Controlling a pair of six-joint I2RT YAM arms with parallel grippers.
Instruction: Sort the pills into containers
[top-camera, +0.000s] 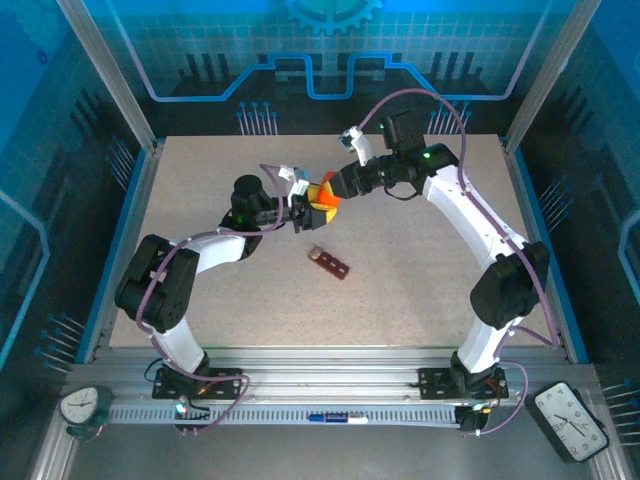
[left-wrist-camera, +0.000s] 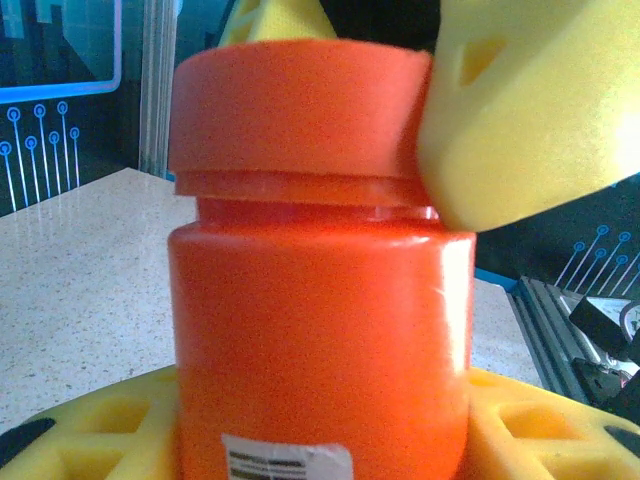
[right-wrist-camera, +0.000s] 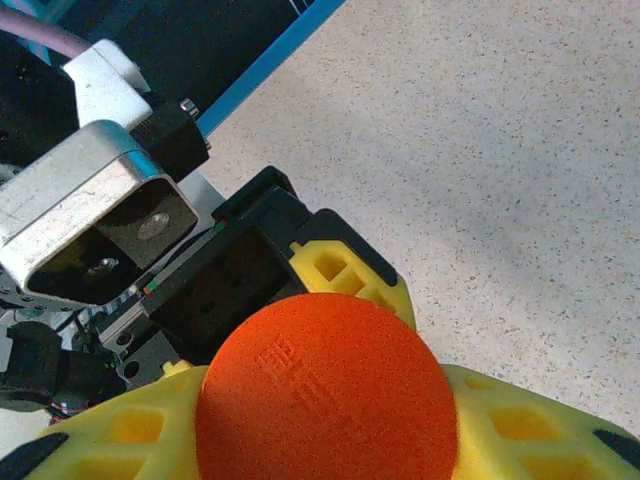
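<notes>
From the top view, the left tool is holding the orange bottle by its body above mid-tabletop. The right tool is meeting it from the far right, at the cap end. The containers, a dark strip, are lying flat just on the near side of the bottle, long axis running far-left to near-right, between the arms and slightly nearer the left one. Bare surface is lying all round, edges well apart.

In the left wrist view, yellow fingers are clamping the bottle's base, and a finger of the right tool is pressing the cap's side.

In the right wrist view, its fingers are flanking the cap top, gripping it. Opening likely means pulling along the bottle's axis, away from the left tool.
</notes>
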